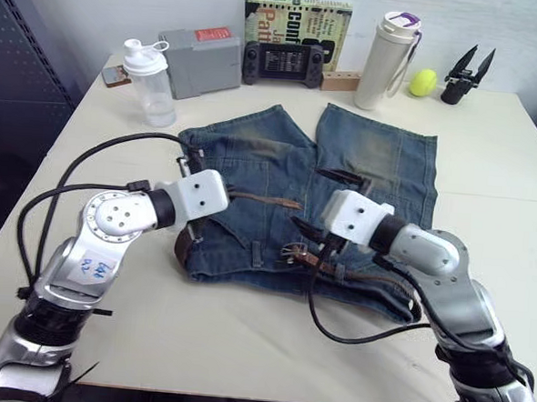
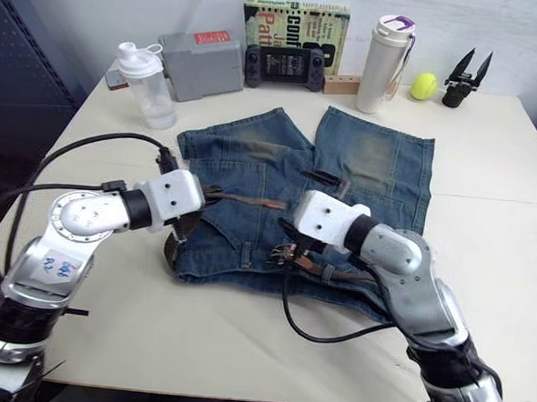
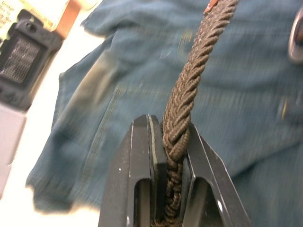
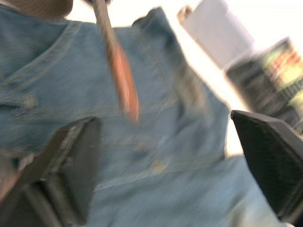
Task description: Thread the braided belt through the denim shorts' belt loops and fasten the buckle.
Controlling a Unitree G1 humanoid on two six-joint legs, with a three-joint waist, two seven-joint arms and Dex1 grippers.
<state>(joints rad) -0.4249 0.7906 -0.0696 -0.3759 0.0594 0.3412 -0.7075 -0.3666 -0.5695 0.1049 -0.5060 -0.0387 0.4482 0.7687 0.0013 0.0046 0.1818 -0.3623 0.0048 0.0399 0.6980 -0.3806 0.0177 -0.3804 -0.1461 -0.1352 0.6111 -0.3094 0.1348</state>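
The denim shorts [image 1: 380, 162] lie flat mid-table, waistband toward me. My left gripper [image 3: 170, 125] is shut on the braided belt [image 3: 191, 85], which runs out between its fingers. From above, that gripper [image 1: 230, 197] hovers over the shorts' left side, and the belt's brown tip [image 1: 268, 200] points right. More belt lies along the waistband [image 1: 364, 275], curling around the left corner. The buckle [image 1: 294, 252] sits at the waistband's middle, beside a belt loop [image 1: 257, 253]. My right gripper [image 4: 165, 127] is open just above the buckle, with the belt tip [image 4: 120, 71] ahead of it.
Along the far edge stand a shaker bottle [image 1: 148, 82], a grey box [image 1: 202, 62], a game controller [image 1: 283, 63], a book [image 1: 297, 25], a white thermos [image 1: 386, 61], a tennis ball [image 1: 423, 82] and a black spare gripper [image 1: 466, 75]. Black cables [image 1: 98, 154] loop over the table's left.
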